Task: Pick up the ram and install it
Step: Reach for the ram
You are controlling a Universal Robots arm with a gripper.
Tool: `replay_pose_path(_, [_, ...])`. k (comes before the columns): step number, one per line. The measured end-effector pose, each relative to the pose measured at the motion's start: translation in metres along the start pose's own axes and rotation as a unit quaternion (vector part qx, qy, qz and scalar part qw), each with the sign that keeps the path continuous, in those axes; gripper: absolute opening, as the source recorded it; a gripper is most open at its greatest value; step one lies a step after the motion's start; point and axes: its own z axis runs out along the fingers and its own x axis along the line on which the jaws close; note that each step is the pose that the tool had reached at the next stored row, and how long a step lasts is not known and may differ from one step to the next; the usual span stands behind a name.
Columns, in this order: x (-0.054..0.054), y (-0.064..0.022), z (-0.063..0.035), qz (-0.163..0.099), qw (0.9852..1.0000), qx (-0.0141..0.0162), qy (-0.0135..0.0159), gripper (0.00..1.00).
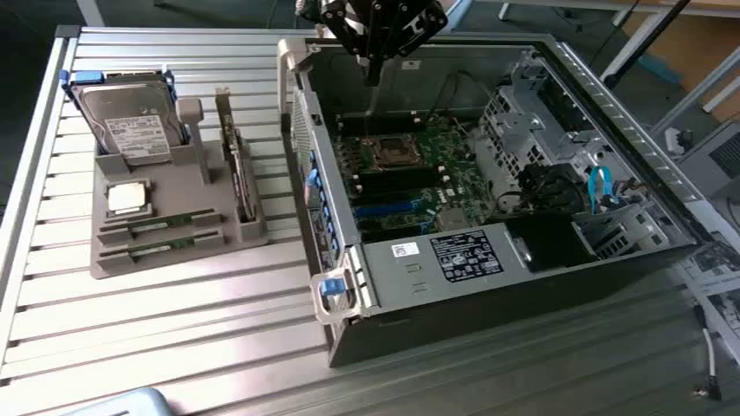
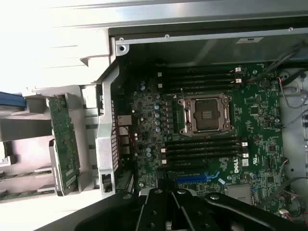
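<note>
While the end effector (image 1: 373,78), pressed together, hangs over the open computer case (image 1: 405,290): ram (image 1: 156,227), slotted in grey holder (image 1: 237,236), case's nine o'clock, exterior view.

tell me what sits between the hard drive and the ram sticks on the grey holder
The square silver processor chip lies between the hard drive and the ram sticks, seen in the exterior view.
</note>
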Motion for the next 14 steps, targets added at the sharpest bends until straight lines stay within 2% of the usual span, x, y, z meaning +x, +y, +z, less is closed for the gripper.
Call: replay_pose_path(14, [0.0019, -0.0002, 0.0000, 0.000, 1.0000, -0.0001, -0.0001, 0.10])
